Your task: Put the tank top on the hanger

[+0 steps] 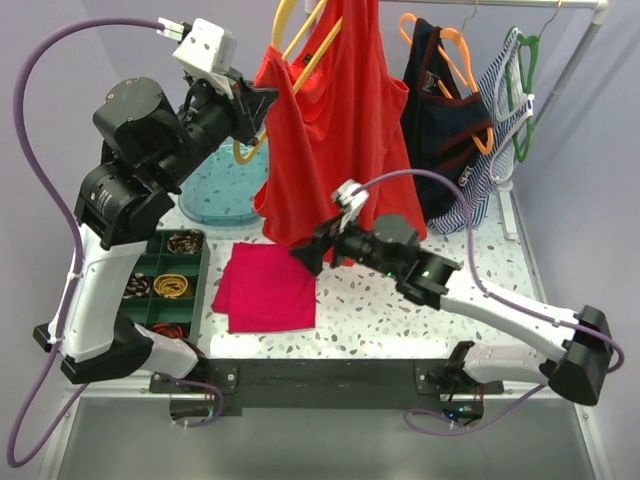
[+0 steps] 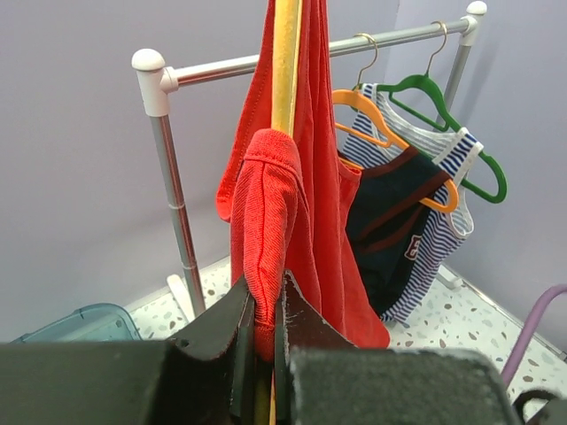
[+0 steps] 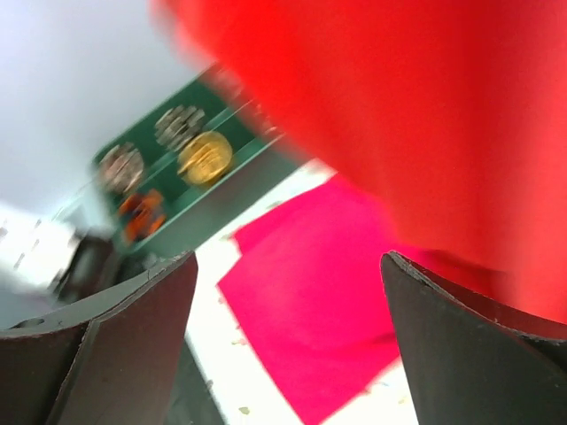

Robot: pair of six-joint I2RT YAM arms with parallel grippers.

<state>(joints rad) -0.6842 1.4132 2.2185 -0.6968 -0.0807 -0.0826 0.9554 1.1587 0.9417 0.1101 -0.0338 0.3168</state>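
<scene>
My left arm rises from its base, folds at the elbow and reaches high toward the rack. The left gripper is pinched nearly closed on a bunched fold of the tank top. In the left wrist view, the hanger runs as a pale yellow bar straight up from that pinch, with red fabric draped down both sides of it. The rest of the top hangs beyond and below those fingers, in front of the clothes rail.

My right arm lies low, its forearm stretched across the table from its base toward the middle. The right gripper points at the bottom hem of the tank top, its jaws standing wide apart. In the blurred right wrist view, red fabric fills the space above and beyond the jaws. A flat magenta cloth lies on the table under the gripper, and a green compartment tray sits beyond its left finger.
</scene>
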